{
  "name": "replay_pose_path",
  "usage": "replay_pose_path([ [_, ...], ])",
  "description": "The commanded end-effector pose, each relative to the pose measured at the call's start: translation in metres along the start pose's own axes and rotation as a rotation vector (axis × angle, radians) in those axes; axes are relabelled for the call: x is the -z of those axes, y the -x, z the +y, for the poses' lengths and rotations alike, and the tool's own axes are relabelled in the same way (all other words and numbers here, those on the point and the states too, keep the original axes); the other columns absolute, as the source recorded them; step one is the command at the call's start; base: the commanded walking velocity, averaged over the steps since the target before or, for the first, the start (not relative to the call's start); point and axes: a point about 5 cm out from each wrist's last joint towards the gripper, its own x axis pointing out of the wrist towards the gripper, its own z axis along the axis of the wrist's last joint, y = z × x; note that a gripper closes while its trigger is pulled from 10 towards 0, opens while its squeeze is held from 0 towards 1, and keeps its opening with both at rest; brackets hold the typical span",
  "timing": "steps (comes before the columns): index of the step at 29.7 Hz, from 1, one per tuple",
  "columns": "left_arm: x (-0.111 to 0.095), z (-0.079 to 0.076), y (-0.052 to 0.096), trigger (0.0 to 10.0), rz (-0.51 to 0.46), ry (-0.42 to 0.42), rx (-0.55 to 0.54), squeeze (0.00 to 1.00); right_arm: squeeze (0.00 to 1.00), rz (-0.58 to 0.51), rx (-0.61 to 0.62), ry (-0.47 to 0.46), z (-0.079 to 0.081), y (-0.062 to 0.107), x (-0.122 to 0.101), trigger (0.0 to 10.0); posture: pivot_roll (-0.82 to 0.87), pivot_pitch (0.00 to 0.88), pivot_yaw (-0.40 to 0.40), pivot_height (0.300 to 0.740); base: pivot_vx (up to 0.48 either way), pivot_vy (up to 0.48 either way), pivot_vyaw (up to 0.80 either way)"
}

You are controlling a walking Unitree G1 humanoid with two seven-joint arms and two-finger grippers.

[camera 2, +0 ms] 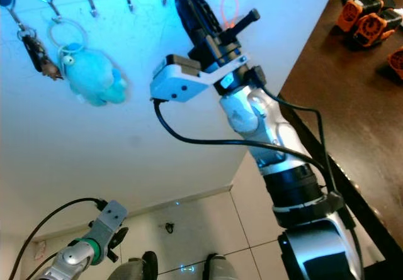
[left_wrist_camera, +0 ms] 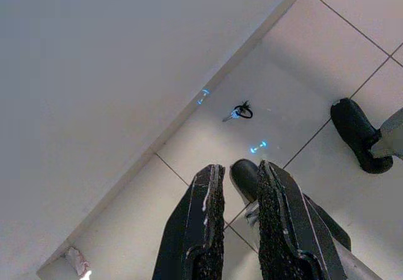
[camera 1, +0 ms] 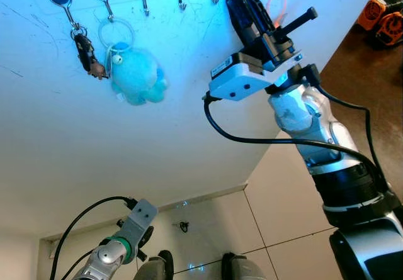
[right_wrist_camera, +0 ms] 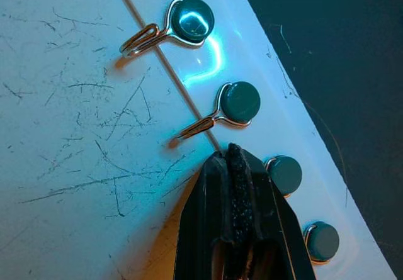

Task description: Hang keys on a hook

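A small set of keys [left_wrist_camera: 238, 112] lay on the tiled floor [left_wrist_camera: 352, 60] near the wall's foot, far below the hooks [right_wrist_camera: 189, 22] – seemingly dropped. The right gripper [right_wrist_camera: 236, 167], fingers pressed together and holding nothing, was raised against the scratched wall by an orange loop [camera 1: 277, 6]. The left gripper [left_wrist_camera: 236, 185], fingers slightly apart, hung low. A blue plush keyring [camera 1: 135, 75] and another key bunch [camera 1: 87, 53] occupied hooks further left.

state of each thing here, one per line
right claw: raised at the hook row, fingers pressed shut
left claw: low over the floor, fingers slightly apart
orange ring: on a hook beside the right claw
blue plush: hanging from a hook
dark keys: hanging from a hook
key: lying on the floor
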Motion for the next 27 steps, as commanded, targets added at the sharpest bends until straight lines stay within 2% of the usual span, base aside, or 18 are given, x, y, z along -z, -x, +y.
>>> replay_pose_path([
  [1,0.009,-0.003,0.003,10.0,0.030,0.003,0.010,0.00,0.00,0.008,-0.026,-0.033,0.006,0.004,-0.002,10.0,-0.14,0.170,0.120,0.740,0.000,0.000,0.00],
  [6,0.009,-0.003,0.003,10.0,0.029,0.001,0.011,0.00,0.00,0.020,-0.049,-0.055,0.011,0.008,-0.001,10.0,-0.14,0.171,0.121,0.740,0.000,0.000,0.00],
  [7,0.009,-0.003,0.003,10.0,0.029,0.000,0.012,0.00,1.00,0.021,-0.053,-0.069,0.012,0.010,-0.002,10.0,-0.14,0.172,0.122,0.740,0.000,0.000,0.00],
  [10,0.009,-0.003,0.003,10.0,0.030,-0.002,0.013,0.00,1.00,0.022,-0.048,-0.082,0.013,0.011,-0.003,10.0,-0.14,0.172,0.122,0.740,0.000,0.000,0.00],
  [11,0.010,-0.003,0.003,10.0,0.032,-0.003,0.014,0.00,0.31,0.042,-0.031,-0.134,0.013,0.015,-0.003,10.0,-0.14,0.170,0.117,0.740,0.000,0.000,0.00],
  [12,0.010,-0.004,0.004,10.0,0.034,-0.003,0.013,0.00,0.00,0.071,-0.021,-0.203,0.016,0.023,-0.003,10.0,-0.14,0.169,0.111,0.740,0.000,0.000,0.00],
  [15,0.011,-0.004,0.004,10.0,0.035,-0.002,0.013,0.00,0.00,0.091,-0.014,-0.252,0.018,0.028,-0.004,10.0,-0.14,0.169,0.111,0.740,0.000,0.000,0.00],
  [16,0.012,-0.004,0.004,10.0,0.036,-0.001,0.011,0.00,0.00,0.122,-0.055,-0.326,0.032,0.047,-0.007,10.0,-0.14,0.170,0.105,0.740,0.000,0.000,0.00],
  [17,0.012,-0.004,0.004,10.0,0.036,-0.001,0.011,0.00,0.00,0.122,-0.055,-0.326,0.032,0.047,-0.007,10.0,-0.14,0.170,0.105,0.740,0.000,0.000,0.00],
  [18,0.015,-0.005,0.006,10.0,0.044,0.002,0.010,0.00,0.00,0.243,-0.133,-0.419,0.061,0.099,-0.011,10.0,-0.15,0.175,0.099,0.740,0.000,0.000,0.00],
  [19,0.015,-0.005,0.006,10.0,0.044,0.002,0.010,0.00,0.00,0.243,-0.133,-0.419,0.061,0.099,-0.011,10.0,-0.15,0.175,0.099,0.740,0.000,0.000,0.00],
  [20,0.016,-0.005,0.006,10.0,0.047,0.002,0.010,0.00,0.00,0.293,-0.156,-0.443,0.070,0.118,-0.013,10.0,-0.15,0.175,0.099,0.740,0.000,0.000,0.00],
  [21,0.016,-0.005,0.006,10.0,0.047,0.002,0.010,0.00,0.00,0.293,-0.156,-0.443,0.070,0.118,-0.013,10.0,-0.15,0.175,0.099,0.740,0.000,0.000,0.00],
  [22,0.018,-0.006,0.007,10.0,0.055,-0.003,0.015,0.00,0.00,0.430,-0.219,-0.466,0.088,0.159,-0.011,10.0,-0.16,0.176,0.099,0.740,0.000,0.000,0.00],
  [23,0.018,-0.006,0.007,10.0,0.055,-0.003,0.015,0.00,0.00,0.430,-0.219,-0.466,0.088,0.159,-0.011,10.0,-0.16,0.176,0.099,0.740,0.000,0.000,0.00],
  [25,0.019,-0.007,0.007,10.0,0.060,-0.009,0.021,0.00,0.00,0.614,-0.276,-0.510,0.107,0.205,-0.008,10.0,-0.17,0.177,0.101,0.740,0.000,0.000,0.00],
  [26,0.019,-0.007,0.007,10.0,0.060,-0.009,0.021,0.00,0.00,0.614,-0.276,-0.510,0.107,0.205,-0.008,10.0,-0.17,0.177,0.101,0.740,0.000,0.000,0.00],
  [27,0.019,-0.008,0.007,10.0,0.062,-0.011,0.024,0.00,0.00,0.704,-0.287,-0.537,0.113,0.224,-0.007,10.0,-0.18,0.177,0.102,0.740,0.000,0.000,0.00],
])
